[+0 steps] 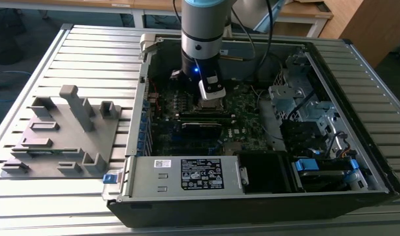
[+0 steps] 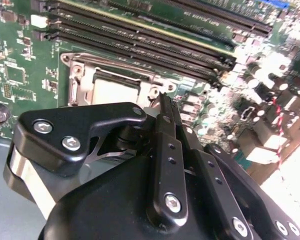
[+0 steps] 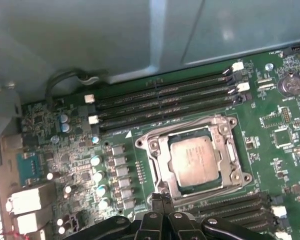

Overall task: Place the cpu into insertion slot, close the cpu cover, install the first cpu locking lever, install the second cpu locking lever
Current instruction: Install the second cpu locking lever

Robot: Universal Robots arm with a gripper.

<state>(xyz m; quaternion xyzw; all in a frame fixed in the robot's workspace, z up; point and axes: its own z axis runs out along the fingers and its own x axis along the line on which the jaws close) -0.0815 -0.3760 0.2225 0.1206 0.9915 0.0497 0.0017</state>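
Pinched together, the pincer (image 3: 161, 199) hung low over the motherboard (image 3: 270, 125), its two black fingers (image 2: 165, 107) meeting at the tips and carrying nothing. It sat right at the edge of the insertion slot (image 3: 192, 160), at the corner close to one bank of the long memory slots (image 3: 165, 97). In the exterior view the arm (image 1: 203, 34) reached straight down into the open computer case (image 1: 357, 54), the pincer (image 1: 211, 96) just above the socket area.

And the cpu (image 3: 195, 160) was in! Its dull silver top lay flat inside the socket, and the cpu cover (image 3: 157, 162) looked to be folded down around it, the metal frame ringing the chip on all sides. Both wrist views showed that pale square seated and level; in the second wrist view the chip (image 2: 115, 90) peeked out beyond the fingertips.

Whether either locking lever was latched, I could not tell. The danger here, as I judged it: those closed tips were so close to the frame that a slip sideways could scrape the board's small components (image 3: 117, 170), or skid off a thin lever and leave the cover unclamped.
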